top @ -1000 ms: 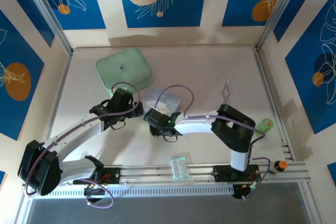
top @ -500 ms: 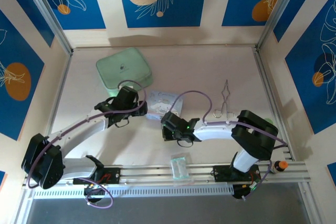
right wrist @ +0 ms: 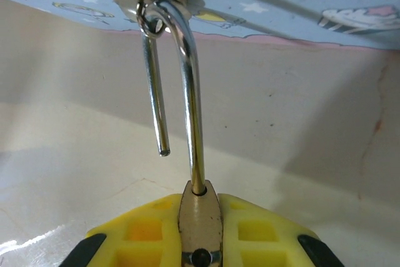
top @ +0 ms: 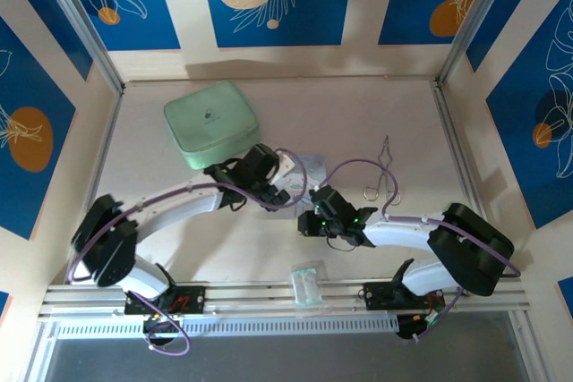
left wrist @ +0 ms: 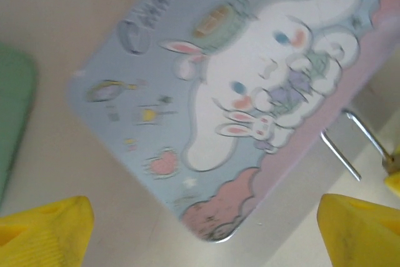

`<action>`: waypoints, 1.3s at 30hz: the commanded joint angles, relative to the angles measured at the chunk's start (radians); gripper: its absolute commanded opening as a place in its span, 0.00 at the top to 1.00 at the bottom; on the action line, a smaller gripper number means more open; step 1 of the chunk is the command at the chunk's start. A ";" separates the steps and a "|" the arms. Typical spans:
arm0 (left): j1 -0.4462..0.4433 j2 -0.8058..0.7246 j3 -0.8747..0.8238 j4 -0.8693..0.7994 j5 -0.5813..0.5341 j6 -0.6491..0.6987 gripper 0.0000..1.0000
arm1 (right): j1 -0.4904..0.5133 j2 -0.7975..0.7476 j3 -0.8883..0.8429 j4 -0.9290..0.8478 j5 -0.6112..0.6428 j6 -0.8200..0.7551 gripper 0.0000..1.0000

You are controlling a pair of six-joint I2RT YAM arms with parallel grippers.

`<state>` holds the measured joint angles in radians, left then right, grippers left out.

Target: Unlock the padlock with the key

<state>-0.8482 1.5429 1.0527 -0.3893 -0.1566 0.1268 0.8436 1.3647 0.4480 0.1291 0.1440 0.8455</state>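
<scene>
My right gripper (right wrist: 200, 237) is shut on the brass padlock (right wrist: 200, 209), which stands edge-on between its yellow fingers. The silver shackle (right wrist: 190, 92) stands open, its short leg hanging free. The shackle's bend hooks through a small ring on the edge of the pastel cartoon box (right wrist: 294, 4). My left gripper (left wrist: 201, 228) hovers open over that box (left wrist: 250, 85), its yellow fingertips (left wrist: 44, 224) wide apart; the shackle (left wrist: 350, 139) shows at the box's right edge. From above, the left gripper (top: 276, 187) and right gripper (top: 311, 219) flank the box (top: 304, 165). I cannot make out the key.
A mint-green zip case (top: 213, 123) lies at the back left, close to the left forearm. A pair of silver scissor-like tongs (top: 383, 172) rests right of the box. A small clear plastic box (top: 307, 284) sits on the front rail (top: 269, 294).
Both arms swung to the right. The left gripper came over the cartoon box, the right gripper drew back right and nearer, and the box sits a little further right.
</scene>
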 commanded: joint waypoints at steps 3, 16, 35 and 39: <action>-0.016 0.123 0.100 -0.046 0.010 0.239 0.11 | -0.023 -0.008 -0.075 0.036 -0.066 0.050 0.91; -0.116 0.281 0.120 -0.099 -0.017 0.198 0.49 | -0.136 0.000 -0.136 0.126 -0.111 0.114 0.91; -0.167 0.401 0.077 -0.139 -0.094 0.111 0.52 | -0.204 -0.075 -0.219 0.344 0.044 0.307 0.94; -0.183 0.394 0.068 -0.129 -0.081 0.096 0.52 | -0.218 -0.093 -0.197 0.327 0.040 0.291 0.94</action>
<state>-1.0176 1.8294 1.2129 -0.3058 -0.3717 0.2668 0.6479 1.2903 0.2356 0.4595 0.0986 1.1255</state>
